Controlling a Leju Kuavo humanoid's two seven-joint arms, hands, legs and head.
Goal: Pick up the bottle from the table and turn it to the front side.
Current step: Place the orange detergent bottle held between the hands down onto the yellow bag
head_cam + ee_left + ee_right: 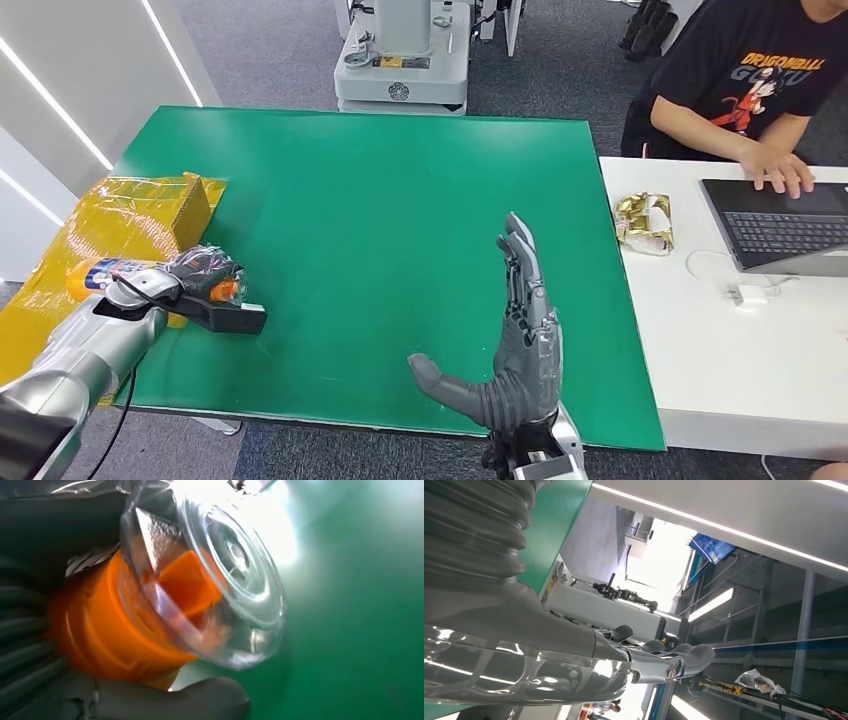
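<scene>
An orange bottle (102,272) with a blue and white label lies on its side at the left edge of the green table (380,190). My left hand (200,273) grips it near its cap end. Close up in the left wrist view, the bottle's (100,630) orange neck and clear cap sit between my dark fingers and grey thumb (200,700), just above the green surface. My right hand (515,335) stands over the table's front edge with fingers straight and thumb spread, holding nothing. In the right wrist view, the right hand (574,645) points up and away toward the room.
A yellow box in crinkled yellow wrap (140,215) lies just behind the bottle at the table's left edge. To the right, a person types on a laptop (780,225) on a white table (700,340), beside a gold foil wrapper (645,222). A white machine base (400,60) stands behind the green table.
</scene>
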